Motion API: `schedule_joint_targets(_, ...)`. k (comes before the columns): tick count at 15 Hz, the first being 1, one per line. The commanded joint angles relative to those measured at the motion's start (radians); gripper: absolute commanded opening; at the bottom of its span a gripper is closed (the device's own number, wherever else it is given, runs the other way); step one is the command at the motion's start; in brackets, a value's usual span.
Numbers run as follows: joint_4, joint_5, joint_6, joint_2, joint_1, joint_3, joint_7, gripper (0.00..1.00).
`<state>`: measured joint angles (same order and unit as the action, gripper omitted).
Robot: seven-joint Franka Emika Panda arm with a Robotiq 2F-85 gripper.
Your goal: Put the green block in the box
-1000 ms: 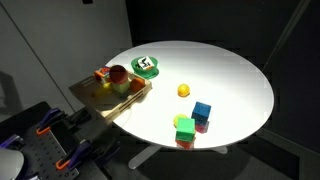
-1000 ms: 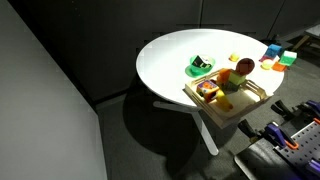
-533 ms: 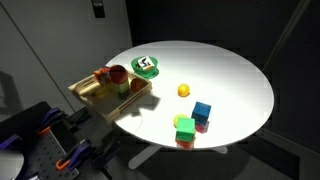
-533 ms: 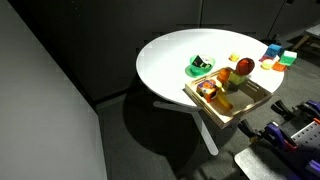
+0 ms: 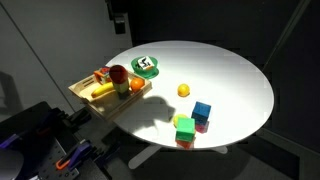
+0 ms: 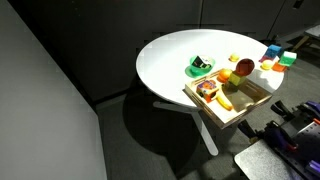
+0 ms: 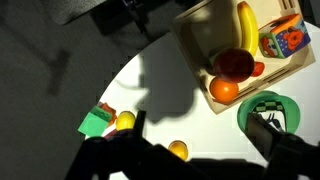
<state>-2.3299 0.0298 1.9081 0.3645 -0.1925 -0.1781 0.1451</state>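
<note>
so the claw (image 7: 203, 128) is hanging wide open and empty up over the table (image 5: 230, 75), and the green block (image 5: 185, 128) is way off to its side by the blue cube (image 5: 202, 110), on the opposite edge from the box (image 5: 80, 89), so I'd guess a sideways reach first

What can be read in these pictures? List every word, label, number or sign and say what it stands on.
No text here can be read.
Print on the orange carton in the box: blue marks, too blurred to read.
Block in the round green bowl: a black-and-white pattern, with no letters or numbers that can be made out.
</note>
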Motion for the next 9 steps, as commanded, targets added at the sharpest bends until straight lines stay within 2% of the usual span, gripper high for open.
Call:
schedule_joint_targets(1, 0.015, -0.021, 0.049, -0.030, -0.021, -0.029, -0.079, 1.00)
schedule_joint_targets(7, 0.032, -0.108, 0.132, -0.064, -0.039, -0.070, -0.227, 1.00)
schedule_joint_targets(9, 0.036, -0.100, 0.146, -0.068, -0.038, -0.082, -0.257, 1.00)
